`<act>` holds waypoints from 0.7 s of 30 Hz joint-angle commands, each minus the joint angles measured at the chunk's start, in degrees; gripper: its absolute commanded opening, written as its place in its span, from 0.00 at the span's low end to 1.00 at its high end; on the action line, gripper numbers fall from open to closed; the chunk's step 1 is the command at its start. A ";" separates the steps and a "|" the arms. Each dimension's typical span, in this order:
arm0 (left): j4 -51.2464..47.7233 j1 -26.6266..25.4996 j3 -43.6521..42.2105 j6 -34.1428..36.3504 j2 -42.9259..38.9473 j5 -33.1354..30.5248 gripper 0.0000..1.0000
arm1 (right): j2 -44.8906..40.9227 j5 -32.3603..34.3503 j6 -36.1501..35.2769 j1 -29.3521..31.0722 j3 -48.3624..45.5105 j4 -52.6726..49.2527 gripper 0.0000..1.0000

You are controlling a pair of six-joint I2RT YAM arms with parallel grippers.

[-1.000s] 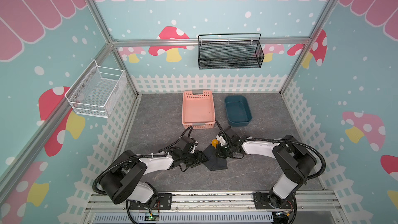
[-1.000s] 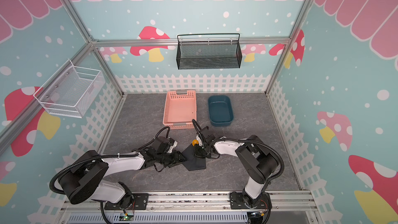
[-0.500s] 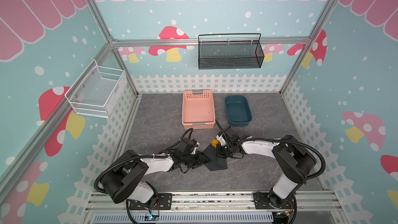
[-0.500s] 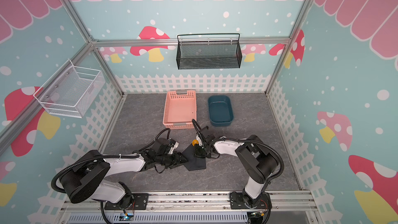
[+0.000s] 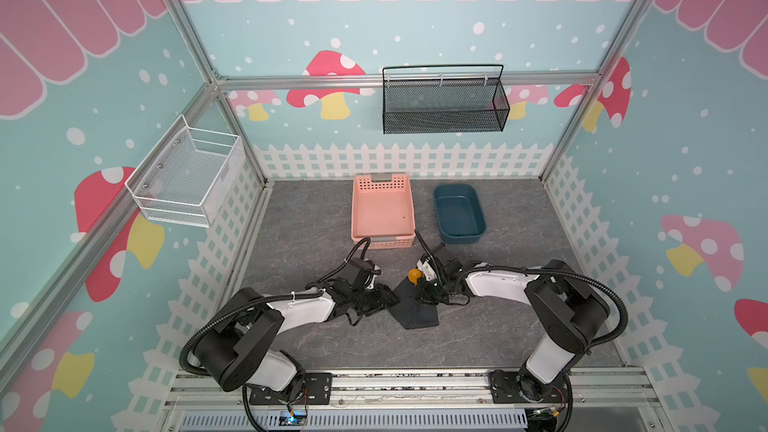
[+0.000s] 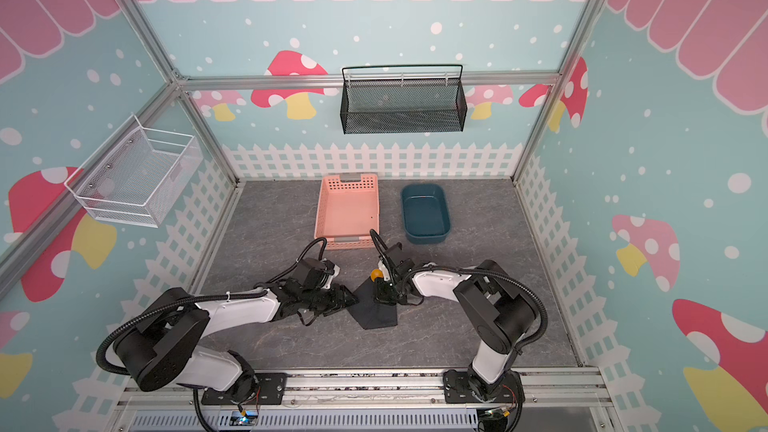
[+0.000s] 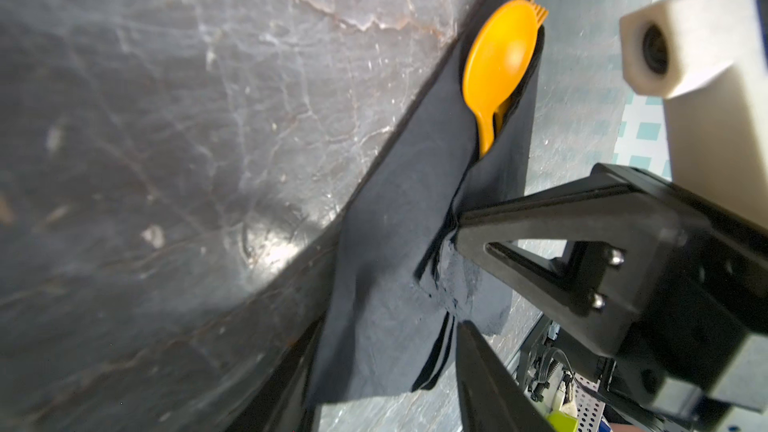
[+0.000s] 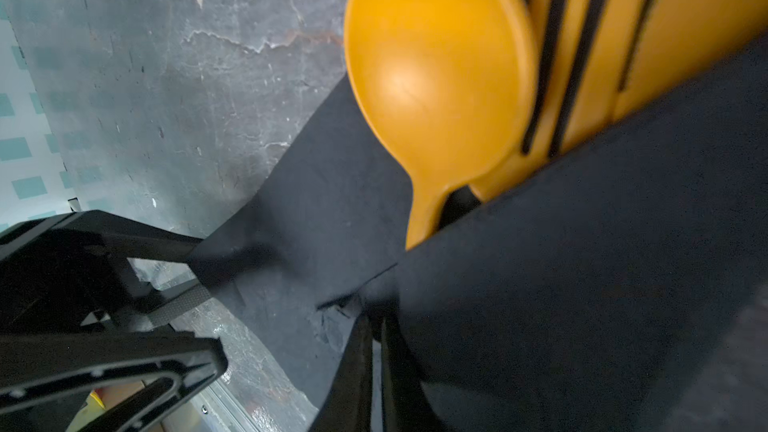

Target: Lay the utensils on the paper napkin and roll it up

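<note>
right tool (image 8: pixel 376 326) clamps a flap of the paper napkin (image 5: pixel 415 313) over the utensils (image 7: pixel 498 60), probably so they don't slide out; left tool (image 5: pixel 390 299) sits open at its edge, seemingly ready to roll

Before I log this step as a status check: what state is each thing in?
napkin: partly folded over the cutlery, not yet a finished roll.
spoon: bowl sticking out of the fold.
fork: tines sticking out beside the spoon.
left gripper: open, at the napkin's edge.
right gripper: shut on the napkin.
basket: empty.
tub: empty.
</note>
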 commanded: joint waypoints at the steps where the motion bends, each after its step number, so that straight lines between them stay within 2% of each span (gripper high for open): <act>1: 0.06 0.85 0.54 0.35 1.79 -0.49 0.52 | 2.11 1.36 -0.43 0.56 -0.21 -3.81 0.11; 8: -1.97 0.83 0.62 0.57 0.86 -1.17 0.44 | 2.15 1.30 -0.52 0.56 -0.28 -3.83 0.11; 13: -8.64 0.81 2.26 3.19 -1.49 -4.87 0.32 | 1.94 1.06 -0.54 0.56 -0.38 -3.79 0.10; 21: -9.80 0.81 4.70 4.25 -0.88 -3.47 0.12 | 1.94 0.98 -0.63 0.56 -0.38 -3.75 0.10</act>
